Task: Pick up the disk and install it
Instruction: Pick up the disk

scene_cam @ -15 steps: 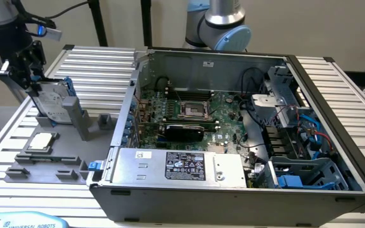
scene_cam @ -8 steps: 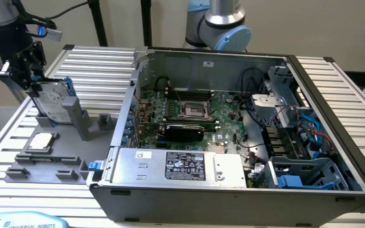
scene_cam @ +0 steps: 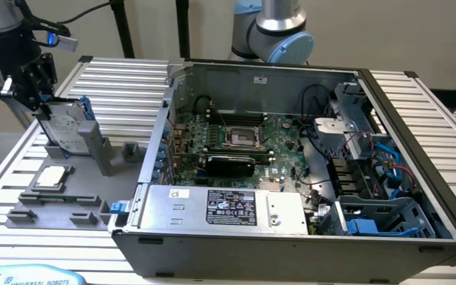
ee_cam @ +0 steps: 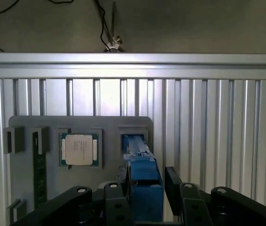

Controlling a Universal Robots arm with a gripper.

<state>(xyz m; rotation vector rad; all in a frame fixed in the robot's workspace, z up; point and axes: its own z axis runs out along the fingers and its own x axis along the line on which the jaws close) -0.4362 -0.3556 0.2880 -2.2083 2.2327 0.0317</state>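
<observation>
The disk point(scene_cam: 66, 127), silver-grey with a blue carrier, stands on edge in a slot of the grey fixture plate point(scene_cam: 93, 148) at the exterior view's left. My gripper point(scene_cam: 44, 107) has come down over its upper edge. In the wrist view the disk's blue edge point(ee_cam: 142, 181) runs between my black fingers point(ee_cam: 173, 181). The gripper point(ee_cam: 145, 178) straddles that edge with its jaws close on both sides, and a thin gap shows at one side. The disk rests in its slot.
The open computer case point(scene_cam: 275, 66) lies on the slatted table, with a drive cage point(scene_cam: 379, 217) at its near right corner and a silver power supply point(scene_cam: 220, 208) in front. A small square chip point(ee_cam: 79, 149) and a memory stick point(ee_cam: 39, 169) sit on the fixture plate.
</observation>
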